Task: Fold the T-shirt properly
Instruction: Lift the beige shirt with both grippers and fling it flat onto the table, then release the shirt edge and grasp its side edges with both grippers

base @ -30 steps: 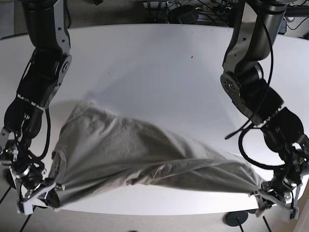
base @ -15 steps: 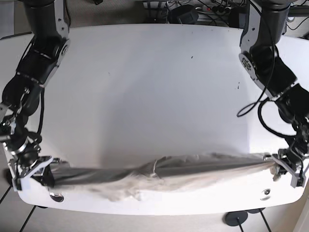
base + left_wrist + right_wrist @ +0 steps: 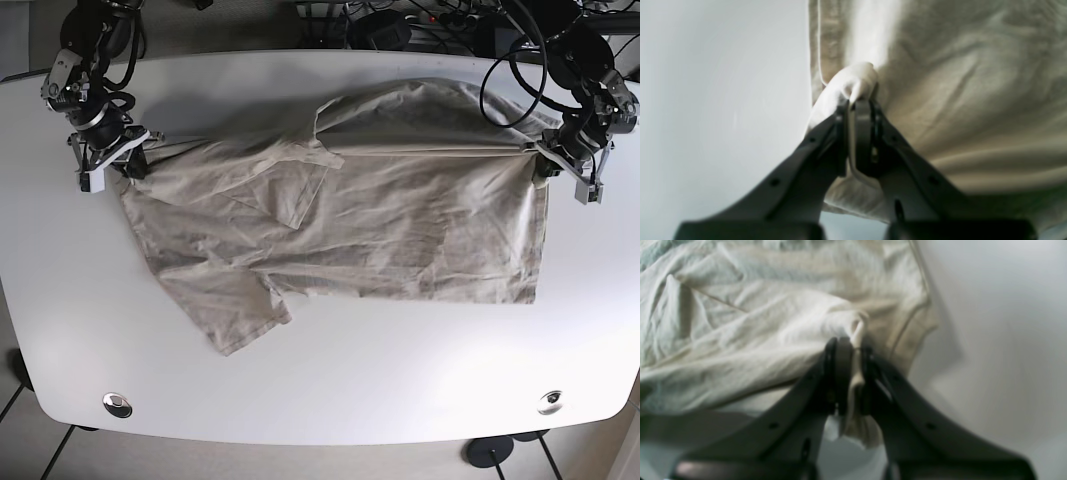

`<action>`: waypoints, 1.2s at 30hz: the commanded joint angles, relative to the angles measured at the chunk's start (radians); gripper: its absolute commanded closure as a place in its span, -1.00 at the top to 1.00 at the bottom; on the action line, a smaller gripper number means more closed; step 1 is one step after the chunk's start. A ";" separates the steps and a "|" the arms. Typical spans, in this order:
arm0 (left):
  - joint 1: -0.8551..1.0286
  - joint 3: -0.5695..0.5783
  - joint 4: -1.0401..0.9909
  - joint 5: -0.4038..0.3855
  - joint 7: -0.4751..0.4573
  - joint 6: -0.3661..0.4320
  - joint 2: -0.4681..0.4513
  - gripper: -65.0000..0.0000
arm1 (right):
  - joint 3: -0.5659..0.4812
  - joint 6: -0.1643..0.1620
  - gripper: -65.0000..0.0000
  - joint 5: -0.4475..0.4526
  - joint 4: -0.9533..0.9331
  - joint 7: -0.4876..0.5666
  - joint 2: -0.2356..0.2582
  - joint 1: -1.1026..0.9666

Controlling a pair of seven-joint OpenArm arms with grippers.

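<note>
- Left pincer (image 3: 862,106) is clenched on a bunched fold of the T-shirt (image 3: 370,215), jaws pressed together with cloth puffing out above the tips; in the base view it sits near the far right edge of the bench (image 3: 330,390).
- Right pincer (image 3: 848,346) is clamped just as hard on its own pinch of fabric, a tail of cloth hanging down between the jaws; it sits near the far left corner.
- Between the two, the shirt lies spread across the far half of the bench, its top edge pulled in a taut line, the body wrinkled, one sleeve (image 3: 240,310) flopping toward the near left.
- My read: this is the spreading step, not a fold yet. Next calls for setting the held edge down flat and letting go without dragging the cloth, then smoothing that loose sleeve.
- The wrist views prove the grips and show hems beside each pincer; only the base view shows the whole garment's lie and how crooked it sits.
</note>
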 commanded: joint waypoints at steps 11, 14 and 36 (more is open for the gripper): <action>0.068 -0.055 0.116 -0.024 -0.022 0.006 -0.017 -0.21 | 0.018 0.010 0.29 0.012 0.143 0.025 0.009 -0.079; 0.059 -0.054 0.176 -0.026 -0.022 0.006 -0.016 0.04 | 0.016 0.010 0.71 0.012 0.155 0.027 0.009 -0.062; -0.208 -0.025 0.018 -0.020 -0.025 0.011 -0.026 -0.20 | -0.111 0.081 0.75 -0.207 -0.437 0.108 0.007 0.413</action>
